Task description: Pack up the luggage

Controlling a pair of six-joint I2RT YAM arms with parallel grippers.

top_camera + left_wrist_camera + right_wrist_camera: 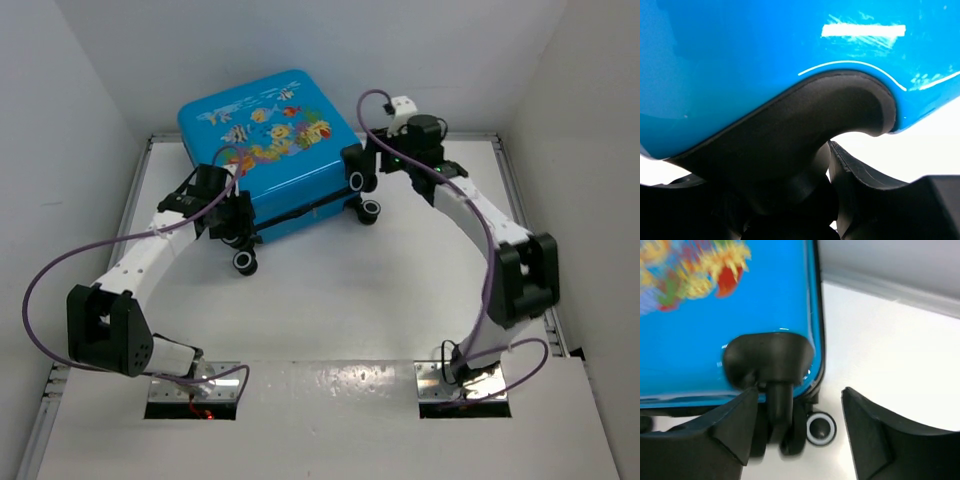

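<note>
Your suitcase (270,140) lies flat toward the far left corner of the table (350,300), printed side up and apparently shut, with its wheels facing the near edge. Your left gripper (232,215) is pushed in at the case's near left corner, right against the black wheel mount (805,130). From its wrist view you cannot tell whether its fingers are clenched on the caster or only sit around it. Your right gripper (360,172) is at the near right corner, fingers spread and gripping nothing. The caster stem (777,400) stands just beside one finger (725,430), with bare table before the other.

The risks, as I judge them:
- **Case shut:** nothing gets packed until it is opened.
- **Wheels as handles:** they likely swivel, so a pinch there may twist the case instead of moving it.
- **One-sided pull:** if one arm pulls while the other is free, the case may pivot and slide off line.
- **Smooth shell:** it could slip out of a shallow hold.
</note>
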